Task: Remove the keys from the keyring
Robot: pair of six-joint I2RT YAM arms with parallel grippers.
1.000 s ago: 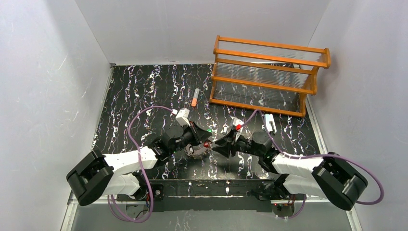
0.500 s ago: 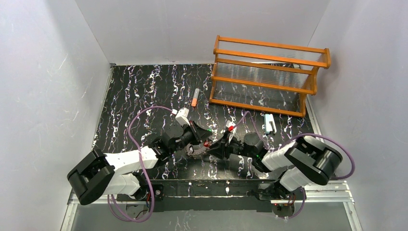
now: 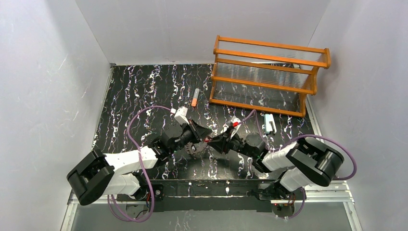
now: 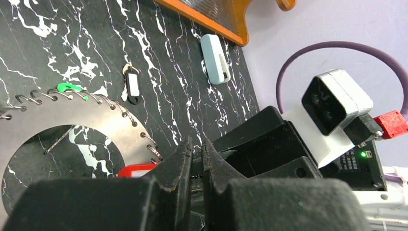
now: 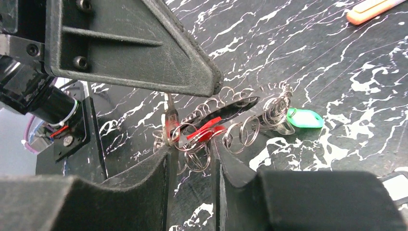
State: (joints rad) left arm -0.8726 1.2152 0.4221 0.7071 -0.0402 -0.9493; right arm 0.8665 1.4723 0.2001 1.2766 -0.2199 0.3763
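The keyring [image 4: 96, 120] is a flat grey disc with small wire loops along its rim, raised above the black marbled table [image 3: 144, 91] between both arms. A green key [image 4: 70, 88] hangs at its far rim and a red key [image 4: 137, 170] at its near rim. A dark-and-white key [image 4: 133, 88] lies alone on the table beyond it. My left gripper [image 4: 196, 144] is shut beside the ring's rim; whether it pinches anything is hidden. My right gripper [image 5: 192, 144] is open, with the red key [image 5: 208, 131] and wire loops [image 5: 248, 130] at its fingertips.
An orange wooden rack [image 3: 269, 74] stands at the back right. An orange-and-grey tube [image 3: 195, 97] lies left of it. A pale white-blue clip [image 3: 267, 122] rests near the right arm. White walls enclose the table on three sides.
The right arm has moved while its gripper stayed close to the keyring, and its jaws have narrowed. The left gripper has stayed shut and has barely moved.
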